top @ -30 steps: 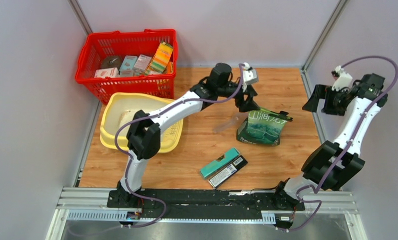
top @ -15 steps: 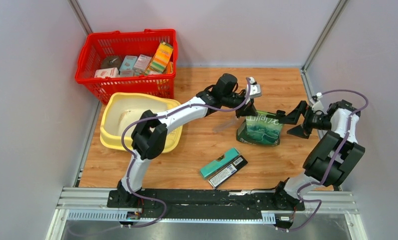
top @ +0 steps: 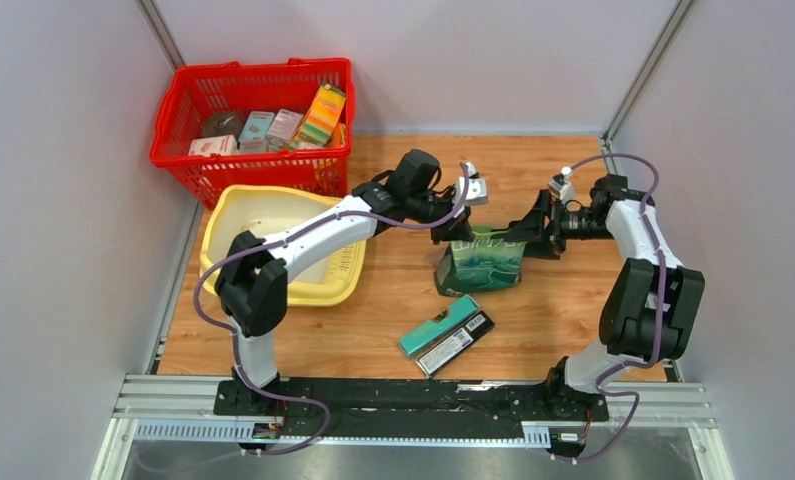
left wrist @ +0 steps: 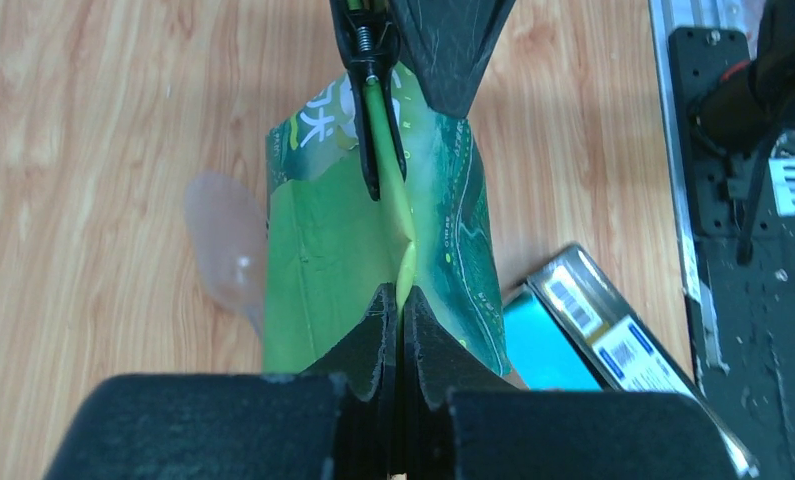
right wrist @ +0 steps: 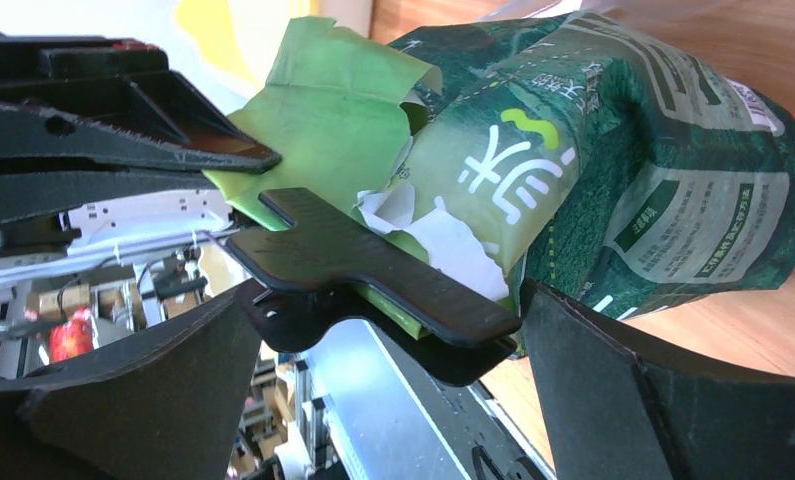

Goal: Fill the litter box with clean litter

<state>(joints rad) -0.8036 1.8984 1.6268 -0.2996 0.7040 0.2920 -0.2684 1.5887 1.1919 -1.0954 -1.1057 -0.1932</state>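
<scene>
While the black clip (right wrist: 373,265) is sitting on the mouth of the green bag (top: 480,262), pouring is not yet starting; no clean litter is showing, and opening, carrying and tipping are, by judgement, remaining. The left tool (left wrist: 401,300) is pinching the bag's top seam, fingers fully together. The right tool (right wrist: 383,345) is gaping wide, straddling the clip; contact cannot be confirmed. The litter box (top: 345,272) is lying on the surface (top: 563,320) left of both tools, apart from the bag.
</scene>
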